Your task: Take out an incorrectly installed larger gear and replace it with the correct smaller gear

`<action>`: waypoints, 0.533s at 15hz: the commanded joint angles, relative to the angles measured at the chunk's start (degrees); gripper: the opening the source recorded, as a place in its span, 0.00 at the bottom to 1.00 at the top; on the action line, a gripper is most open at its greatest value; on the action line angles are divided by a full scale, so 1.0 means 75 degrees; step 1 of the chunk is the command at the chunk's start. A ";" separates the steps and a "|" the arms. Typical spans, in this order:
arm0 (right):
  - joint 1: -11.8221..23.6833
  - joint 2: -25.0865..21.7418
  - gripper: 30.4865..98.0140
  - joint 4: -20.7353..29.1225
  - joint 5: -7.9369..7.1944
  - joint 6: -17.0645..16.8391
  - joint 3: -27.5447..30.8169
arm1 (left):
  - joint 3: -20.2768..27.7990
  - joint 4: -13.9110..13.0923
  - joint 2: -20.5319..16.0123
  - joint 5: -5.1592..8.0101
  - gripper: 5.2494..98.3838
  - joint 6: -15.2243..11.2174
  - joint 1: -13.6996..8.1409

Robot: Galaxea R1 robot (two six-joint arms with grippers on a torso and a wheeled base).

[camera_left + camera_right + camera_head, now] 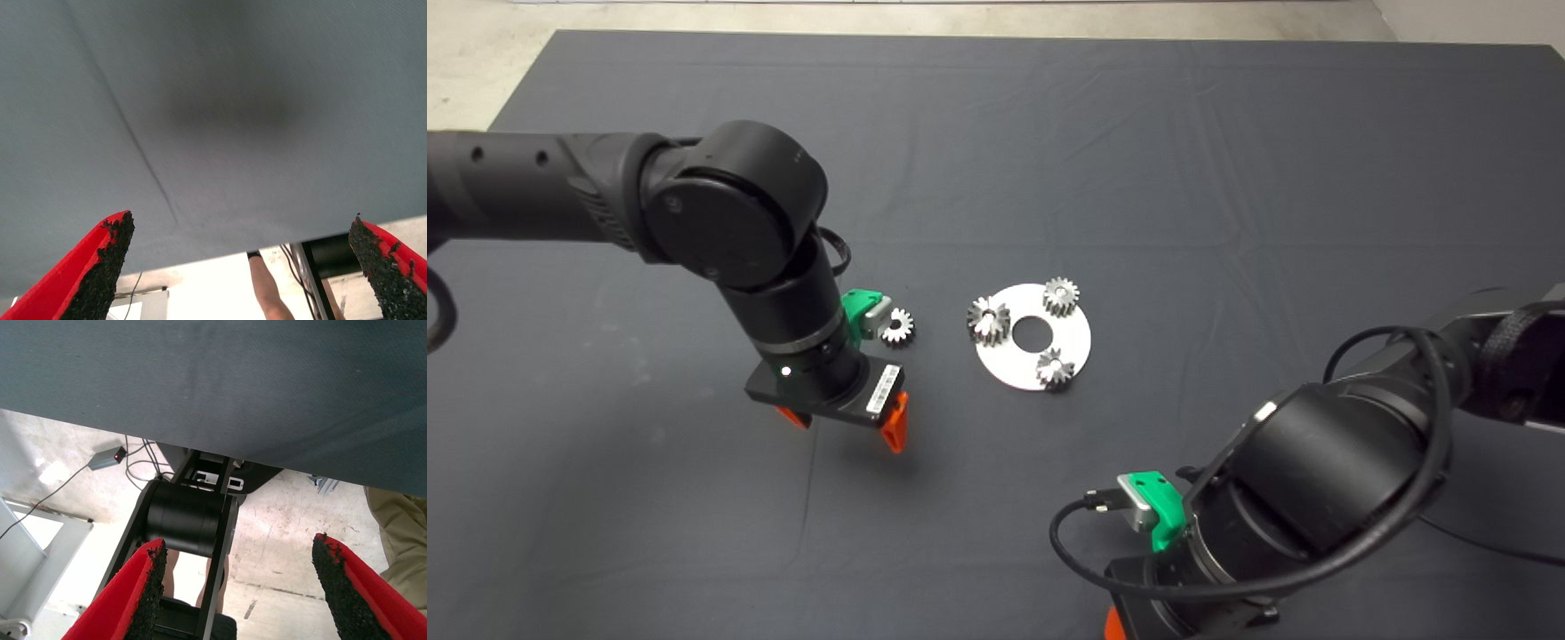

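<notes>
A round silver plate [1024, 366] lies on the dark mat and carries three gears. The larger gear [988, 318], with deep star-like teeth, sits on the plate's left side. Two fine-toothed gears [1060, 295] [1055, 366] sit at its far and near edges. A loose smaller gear [897, 326] lies on the mat left of the plate, beside my left wrist. My left gripper [845, 422] [243, 273] hangs open over bare mat, nearer than that loose gear, with nothing between its fingers. My right gripper [240, 587] waits open at the lower right edge.
The left wrist view shows the mat's near edge with a person's arm [267, 290] beyond it. The right wrist view shows the robot's black base [187, 520], a small grey box with cable [107, 459] on the floor, and a person's leg [400, 533].
</notes>
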 commanded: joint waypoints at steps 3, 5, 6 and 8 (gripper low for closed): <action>0.0033 -0.0314 0.41 -0.0220 -0.0944 -0.0015 0.0421 | -0.0451 0.0100 0.0432 0.0217 0.84 0.0273 -0.0397; 0.0033 -0.0337 0.41 -0.0220 -0.0944 -0.0003 0.0541 | -0.0520 0.0251 0.0730 0.0177 0.84 0.0261 -0.0479; 0.0033 -0.0405 0.41 -0.0220 -0.0944 -0.0003 0.0617 | -0.0532 0.0415 0.0817 0.0090 0.84 0.0261 -0.0490; 0.0033 -0.0603 0.41 -0.0220 -0.0944 -0.0003 0.0665 | -0.0850 0.0463 0.1118 -0.0099 0.84 0.0296 -0.0652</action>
